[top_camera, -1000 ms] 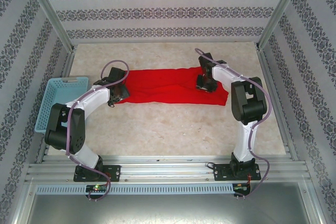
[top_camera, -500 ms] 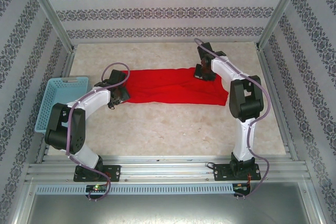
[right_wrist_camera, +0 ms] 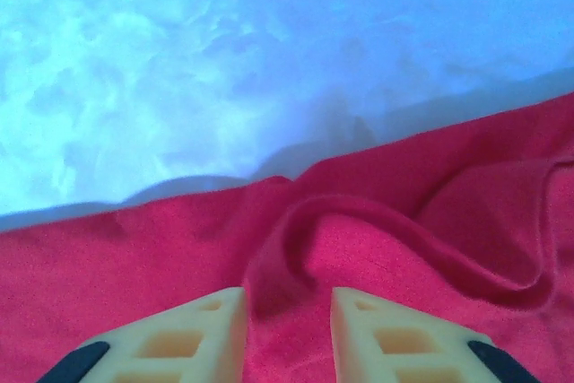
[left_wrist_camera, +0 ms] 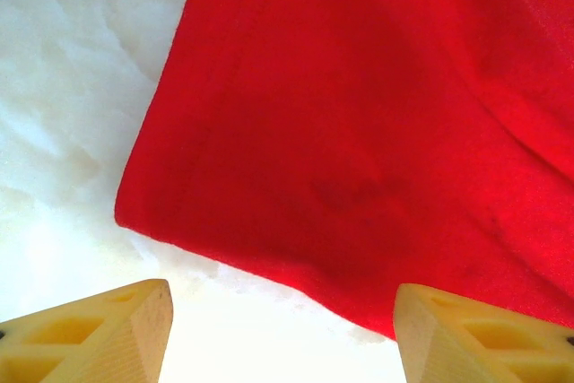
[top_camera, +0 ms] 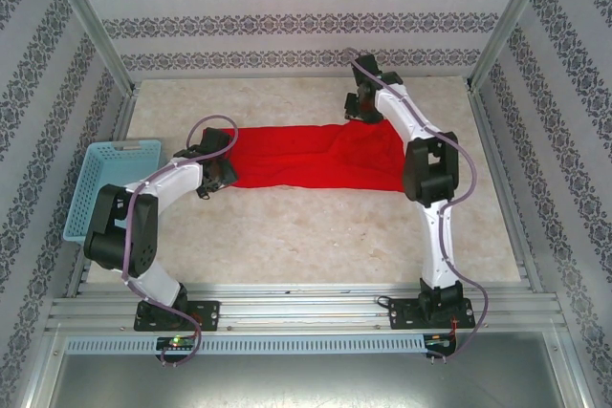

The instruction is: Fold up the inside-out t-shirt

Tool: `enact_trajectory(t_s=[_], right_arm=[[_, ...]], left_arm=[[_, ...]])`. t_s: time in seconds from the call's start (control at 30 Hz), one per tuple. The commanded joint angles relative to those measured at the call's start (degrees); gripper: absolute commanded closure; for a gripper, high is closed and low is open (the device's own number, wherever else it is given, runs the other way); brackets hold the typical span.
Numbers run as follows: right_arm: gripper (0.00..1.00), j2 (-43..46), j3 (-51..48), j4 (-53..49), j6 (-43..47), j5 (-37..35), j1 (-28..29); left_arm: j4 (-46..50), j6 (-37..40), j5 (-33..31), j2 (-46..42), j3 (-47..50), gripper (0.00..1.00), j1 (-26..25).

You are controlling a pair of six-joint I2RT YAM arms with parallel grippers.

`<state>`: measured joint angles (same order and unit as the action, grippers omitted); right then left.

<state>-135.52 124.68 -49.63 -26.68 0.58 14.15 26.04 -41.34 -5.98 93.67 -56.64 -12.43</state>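
- The left gripper (left_wrist_camera: 282, 340) is wide open. Its two cream plastic fingertips (left_wrist_camera: 99, 334), wedge-shaped with hollow moulded cells, stand well apart with nothing between them, so it holds nothing.
- Just ahead of those tips lies a rounded corner of the t-shirt (left_wrist_camera: 359, 132). The cloth is bright red, soft and matte, and rests flat on the pale marbled table (left_wrist_camera: 54, 132) with only shallow creases.
- The right gripper (right_wrist_camera: 287, 334) has its cream fingers (right_wrist_camera: 170, 343) a little apart. A raised ridge of the red cloth curls down into the gap, and I cannot tell whether it is pinched or merely lying there.
- Around that ridge the shirt is rumpled into looping folds, and its edge meets the bare tabletop just beyond (here the surface looks bluish-white, while from above it is beige).
- From above, the shirt is a long band across the middle of the table. The left gripper (top_camera: 220, 172) is at its left end and the right gripper (top_camera: 361, 107) at its far right corner.
- A light blue plastic mesh basket (top_camera: 122, 143), rectangular, sits at the table's left edge, apart from the shirt, with its mesh floor showing.
- The top view gives most of the shirt's outline and the basket, while the wrist views give the cloth's surface and folds up close.
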Motion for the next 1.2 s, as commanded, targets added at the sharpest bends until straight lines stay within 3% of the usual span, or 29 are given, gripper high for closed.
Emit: enact_trajectory(t_s=[0.0,0.17,0.37,0.5,0.83,0.97,1.17], right_arm=[[0.59,-2.0,4.3,-4.2,1.7,1.0,0.8],[0.53,2.6,0.5,-3.4,3.3,1.5,0.9],[0.48,16.8,-23.4,7.2,0.4,0.8,-0.4],[0.47,23.0,-38.9,14.9,-3.4,4.5,-1.6],[0.47,31.0,-63.0,25.1,-13.9,7.3,-7.1],[0.48,34.4,-65.8,23.8,-15.4,3.0,-7.8],[0.49,35.0,-66.5,23.5,-13.0,4.7,-10.5]], left_arm=[[-0.9,1.6,0.1,1.3,-2.1,0.34,-0.7],[-0.8,2.9,0.2,3.2,-5.1,0.34,-0.7],[-2.1,5.4,1.0,7.2,-10.0,0.32,-0.8],[-1.1,5.0,1.0,12.3,-13.6,0.32,-0.2],[-3.5,1.9,1.8,14.0,-7.1,0.30,2.7],[-4.8,1.6,1.5,11.7,-3.6,0.30,3.1],[-5.5,2.1,1.9,9.6,-0.7,0.29,3.2]])
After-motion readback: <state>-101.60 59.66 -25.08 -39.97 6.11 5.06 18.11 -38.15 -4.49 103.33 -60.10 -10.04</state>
